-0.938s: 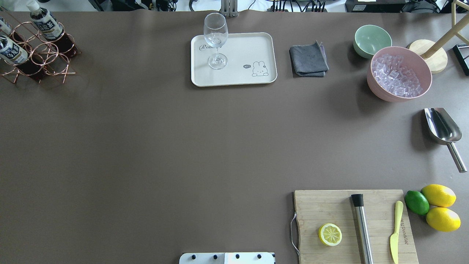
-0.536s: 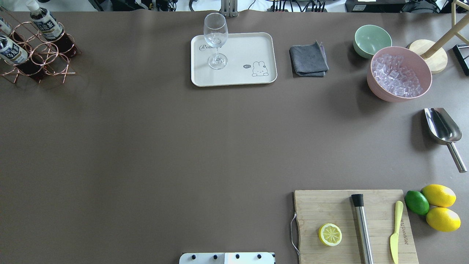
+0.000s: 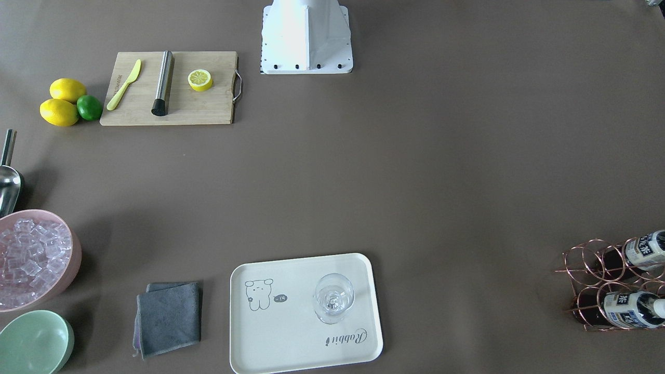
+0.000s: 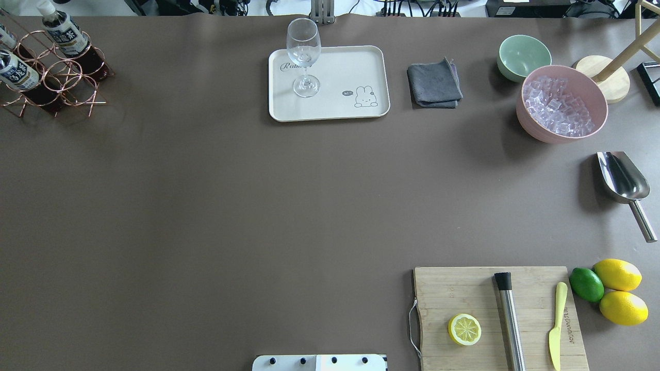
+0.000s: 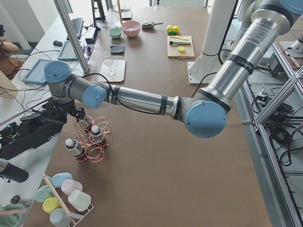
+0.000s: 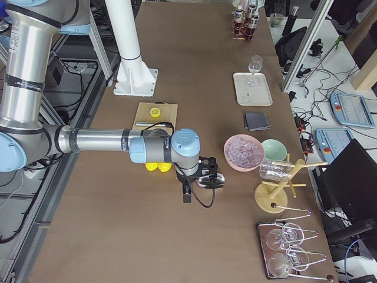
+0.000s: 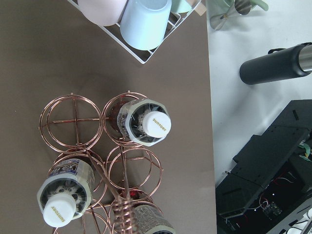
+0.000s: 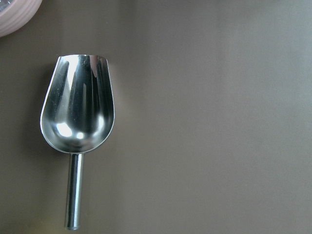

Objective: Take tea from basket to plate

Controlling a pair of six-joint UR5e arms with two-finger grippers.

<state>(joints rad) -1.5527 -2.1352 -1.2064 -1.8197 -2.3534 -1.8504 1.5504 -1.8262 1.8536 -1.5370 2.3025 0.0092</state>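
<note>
tabletop (image 4: 206, 206) unchanged: tea (image 7: 151, 124) stands in the basket (image 7: 71, 120) at 10 o'clock, plate (image 4: 340, 103) at 12 without it. left gripper (image 5: 78, 116) hovers above; its grip i cannot tell.

The left arm (image 5: 142, 99) and the right arm (image 6: 94, 141) are brushed silver tubes joined by dark grey housings, each housing closed with a round pale blue cap (image 5: 204, 118) and edged with narrow black bands. A thin black cable (image 5: 102, 78) lies along the left forearm and a looped cable (image 6: 203, 200) hangs just behind the right fingers; the left gripper (image 5: 79, 116) and right gripper (image 6: 207, 175) are matt black. The white pedestal (image 3: 306, 31) has a square foot plate fixed to the worktop (image 3: 441, 156) by a row of dark screws (image 3: 297, 66).
</note>
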